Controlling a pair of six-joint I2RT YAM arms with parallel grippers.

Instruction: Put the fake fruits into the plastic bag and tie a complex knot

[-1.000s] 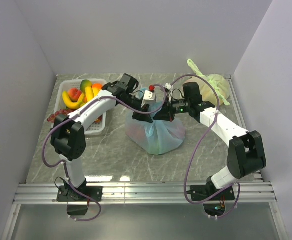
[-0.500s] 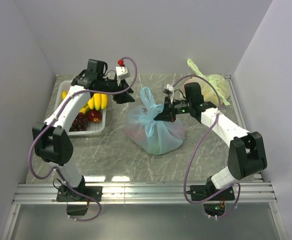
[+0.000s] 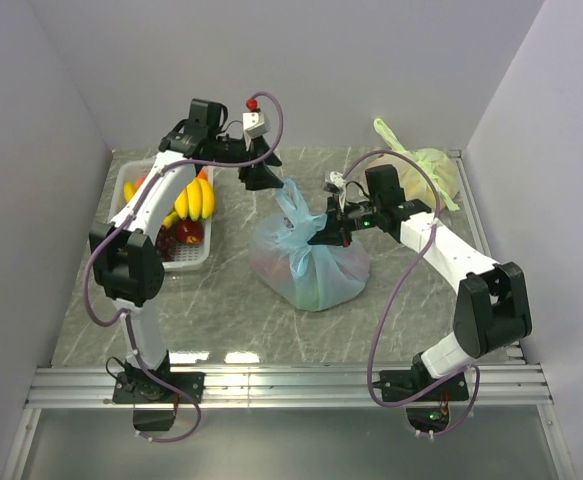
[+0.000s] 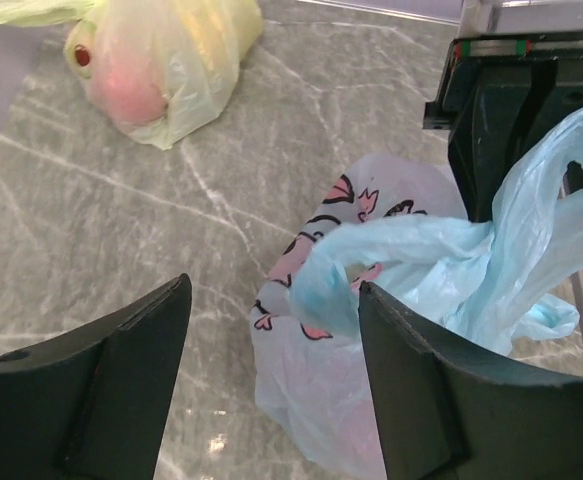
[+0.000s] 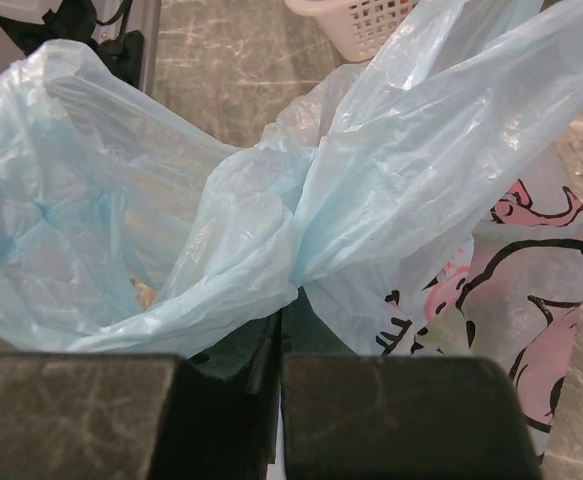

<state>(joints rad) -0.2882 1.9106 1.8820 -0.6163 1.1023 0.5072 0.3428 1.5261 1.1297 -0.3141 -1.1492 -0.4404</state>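
Note:
The light-blue plastic bag (image 3: pixel 311 268) stands filled at the table's middle, with pink and black prints (image 5: pixel 516 270) on its side. Its handle ears are bunched and twisted together at the neck (image 5: pixel 306 215), and one ear (image 3: pixel 293 198) sticks up. My right gripper (image 3: pixel 328 234) is shut on the bag's ear (image 5: pixel 186 300) just below that twist. The left gripper (image 3: pixel 263 180) hovers open at the raised ear, the ear's tip between its fingers (image 4: pixel 441 390). Fake fruits, yellow bananas (image 3: pixel 197 198) and a red apple (image 3: pixel 188 232), lie in the basket.
A white plastic basket (image 3: pixel 185 258) sits at the left of the table. A tied pale yellow-green bag (image 3: pixel 429 172) with fruit inside rests at the back right, also in the left wrist view as a yellow-green bag (image 4: pixel 166 65). Grey walls close in on three sides.
My left gripper let go of the bag's ear, opened, and pulled back up and to the left. The right gripper kept its hold and barely moved.

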